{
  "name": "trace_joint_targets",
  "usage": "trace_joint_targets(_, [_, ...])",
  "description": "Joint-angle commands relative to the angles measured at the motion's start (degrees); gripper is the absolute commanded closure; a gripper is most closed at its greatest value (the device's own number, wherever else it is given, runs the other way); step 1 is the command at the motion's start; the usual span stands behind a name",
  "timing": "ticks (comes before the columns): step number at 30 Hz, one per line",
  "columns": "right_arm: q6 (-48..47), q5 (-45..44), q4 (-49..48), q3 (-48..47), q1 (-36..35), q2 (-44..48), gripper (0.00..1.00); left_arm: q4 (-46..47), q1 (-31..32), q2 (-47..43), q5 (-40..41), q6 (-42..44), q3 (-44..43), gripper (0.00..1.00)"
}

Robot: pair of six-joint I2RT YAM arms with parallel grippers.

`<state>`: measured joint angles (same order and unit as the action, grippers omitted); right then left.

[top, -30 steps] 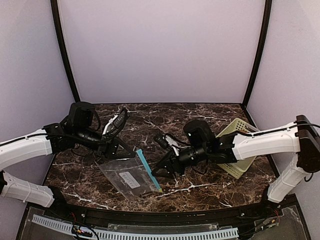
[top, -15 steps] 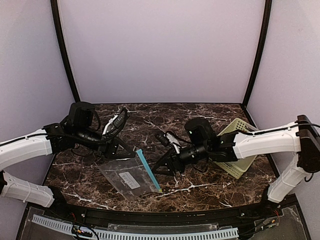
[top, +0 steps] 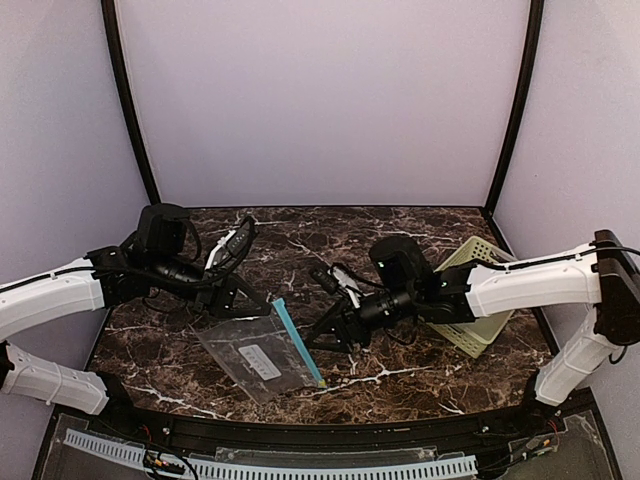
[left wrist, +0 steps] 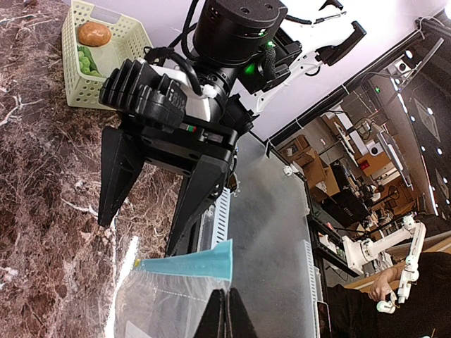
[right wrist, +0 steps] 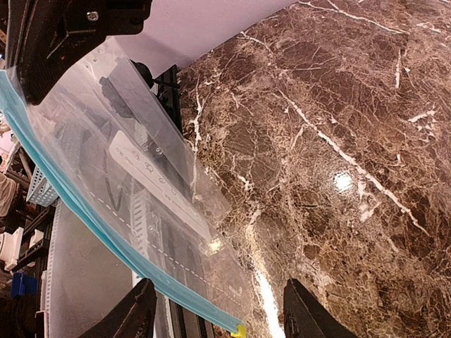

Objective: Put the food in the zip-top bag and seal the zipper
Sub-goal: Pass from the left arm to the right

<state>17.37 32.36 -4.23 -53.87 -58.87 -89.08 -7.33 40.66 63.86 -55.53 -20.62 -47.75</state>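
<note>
A robotics lab: beyond the right gripper (left wrist: 141, 236), the left wrist view shows cluttered workbenches (left wrist: 342, 208), brown cardboard boxes (left wrist: 306, 153), another white jointed robot arm (left wrist: 373, 246) and bright ceiling lights (left wrist: 411, 65). Plain pale booth walls (top: 320, 100) enclose both arms.

We count one clear rectangular plastic zip-top bag (top: 245, 345), with one teal-blue zipper strip (top: 297, 340) and one small white label (top: 262, 358). One pale green slotted plastic basket (left wrist: 74, 84) sits by the right edge of the marble bench (top: 420, 375). It holds two foods: one brown-orange oval (left wrist: 93, 33) and one bunch of green grapes.
</note>
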Motion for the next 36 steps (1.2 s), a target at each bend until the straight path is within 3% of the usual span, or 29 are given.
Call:
trace_joint_targets(1, [-1.02, 1.04, -0.43, -1.23, -0.23, -1.15, 0.40, 1.34, 0.12, 0.27, -1.32, 0.36, 0.15, 0.99])
trace_joint_targets(36, [0.49, 5.02, -5.00, -3.49, -2.57, -4.53, 0.45, 2.39, 0.12, 1.63, -1.52, 0.36, 0.27, 0.99])
